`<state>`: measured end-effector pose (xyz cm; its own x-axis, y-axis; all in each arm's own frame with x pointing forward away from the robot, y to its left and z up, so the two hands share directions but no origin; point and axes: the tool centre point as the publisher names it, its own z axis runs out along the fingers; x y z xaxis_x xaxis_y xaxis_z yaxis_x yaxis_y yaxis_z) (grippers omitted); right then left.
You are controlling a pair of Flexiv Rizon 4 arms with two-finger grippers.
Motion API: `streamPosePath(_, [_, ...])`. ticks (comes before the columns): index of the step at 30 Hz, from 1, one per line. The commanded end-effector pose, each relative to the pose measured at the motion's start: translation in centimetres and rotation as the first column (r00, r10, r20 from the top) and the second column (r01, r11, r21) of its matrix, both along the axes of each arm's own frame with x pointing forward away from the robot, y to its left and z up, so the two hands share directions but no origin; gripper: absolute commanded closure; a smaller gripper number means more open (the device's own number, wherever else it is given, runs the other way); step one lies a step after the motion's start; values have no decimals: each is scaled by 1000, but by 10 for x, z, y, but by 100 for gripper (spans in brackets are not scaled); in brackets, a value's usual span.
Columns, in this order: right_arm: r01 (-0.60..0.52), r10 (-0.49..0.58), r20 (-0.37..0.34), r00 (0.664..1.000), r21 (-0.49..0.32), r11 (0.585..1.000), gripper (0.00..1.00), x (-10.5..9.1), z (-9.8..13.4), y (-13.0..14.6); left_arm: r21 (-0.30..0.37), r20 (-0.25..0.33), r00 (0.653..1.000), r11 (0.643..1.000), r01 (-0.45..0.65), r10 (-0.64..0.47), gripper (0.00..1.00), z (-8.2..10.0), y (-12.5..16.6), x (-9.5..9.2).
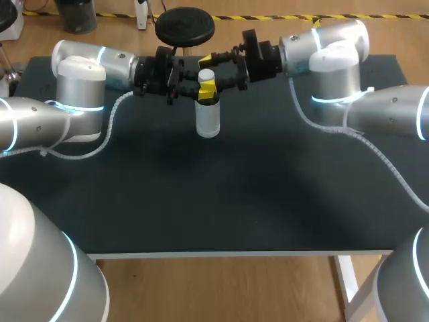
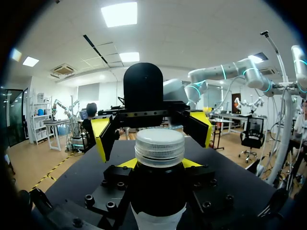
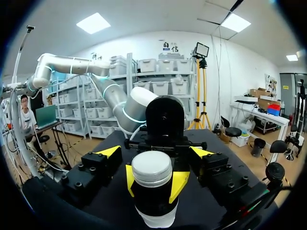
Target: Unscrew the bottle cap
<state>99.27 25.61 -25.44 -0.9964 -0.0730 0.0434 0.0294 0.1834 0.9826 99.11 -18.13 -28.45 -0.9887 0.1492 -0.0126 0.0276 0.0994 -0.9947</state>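
Observation:
A small black bottle (image 1: 207,119) with a white label and a white ribbed cap (image 1: 206,76) stands upright on the dark table at the far middle. My left gripper (image 1: 206,91) comes in from the left and is shut on the bottle just under the cap; in the left wrist view its yellow tips hug the neck (image 2: 159,191) below the cap (image 2: 159,146). My right gripper (image 1: 206,71) comes in from the right at cap height. In the right wrist view its fingers (image 3: 109,153) stand open, one on each side of the cap (image 3: 151,168), apart from it.
The black table top (image 1: 221,201) stretches toward the front edge. A black round stool (image 1: 185,27) stands just behind the far edge. Grey cable hoses (image 1: 100,141) hang from both arms and rest on the table at the left and right.

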Motion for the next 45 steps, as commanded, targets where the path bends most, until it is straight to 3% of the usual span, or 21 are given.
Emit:
streamPosePath(1, [-1,1,0,1000,0,1000,31,0,-1,0,1,0,1000,1000,2,-2,100,1,1,0])
streamPosePath(4, [-2,2,-1,1000,1,1000,48,1,-1,0,1,0,1000,1000,2,-2,100,1,1,0])
streamPosePath(8, [-6,6,-3,1000,0,1000,60,2,-3,1,1,0,1000,1000,2,-2,100,1,1,0])
streamPosePath(13, [-16,16,-4,1000,-1,1000,97,3,-3,2,1,0,1000,1000,2,-2,100,1,1,0])
streamPosePath(14, [-17,17,-3,1000,-1,1000,100,3,-3,2,1,0,1000,1000,2,-2,100,1,1,0])
streamPosePath(23, [-71,71,-4,997,3,997,100,7,-4,-1,1,0,1000,1000,2,-2,100,1,1,0])
streamPosePath(31, [-246,247,-18,969,30,969,100,14,-6,-4,1,0,1000,1000,2,-2,100,1,1,0])
streamPosePath(37, [-411,411,0,912,12,912,100,12,-5,1,1,0,1000,1000,2,-2,100,1,1,0])
streamPosePath(45, [-630,630,25,776,-16,776,100,7,-5,8,1,0,1000,1000,2,-2,100,1,1,0])
